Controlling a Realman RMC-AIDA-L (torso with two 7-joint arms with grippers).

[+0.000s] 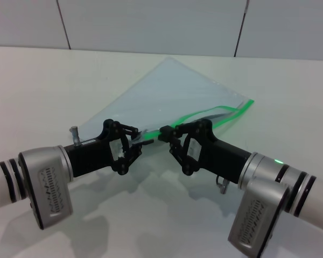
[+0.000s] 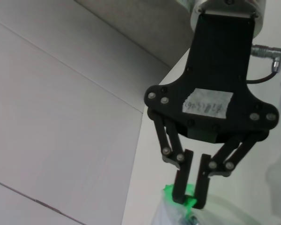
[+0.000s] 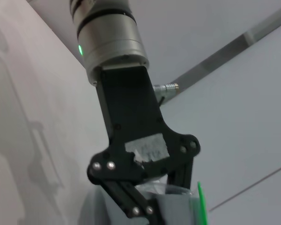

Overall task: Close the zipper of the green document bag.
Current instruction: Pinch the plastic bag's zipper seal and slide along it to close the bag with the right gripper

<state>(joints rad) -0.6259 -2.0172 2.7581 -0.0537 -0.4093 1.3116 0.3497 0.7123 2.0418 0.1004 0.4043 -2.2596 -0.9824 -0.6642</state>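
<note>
Two arms of mine reach in over the white table (image 1: pixel 37 86), one from each side, and they meet at the near edge of one green document bag (image 1: pixel 167 88).

On my left, the left gripper (image 1: pixel 135 141) sits at the near left end of the bag's green edge. In the head view its fingers look drawn together on the strip there, though the contact itself is too small to make out clearly. My left wrist view shows it plainly: two fingers pinched on a small green piece of the zipper.

In the middle, the bag lies with its near edge held up, a single translucent bluish pouch, its far corner pointing towards the wall. One zipper (image 1: pixel 204 115) runs along its near right edge as a bright green strip, from the point where my grippers meet out to the right corner. Part of that edge bows apart, showing a gap.

On my right, the right gripper (image 1: pixel 169 137) is at the near end of the strip, just beside the left one. My right wrist view shows this gripper from behind, with the bag's pale plastic and a sliver of green just beside it; the fingertips are cut off there.
</note>
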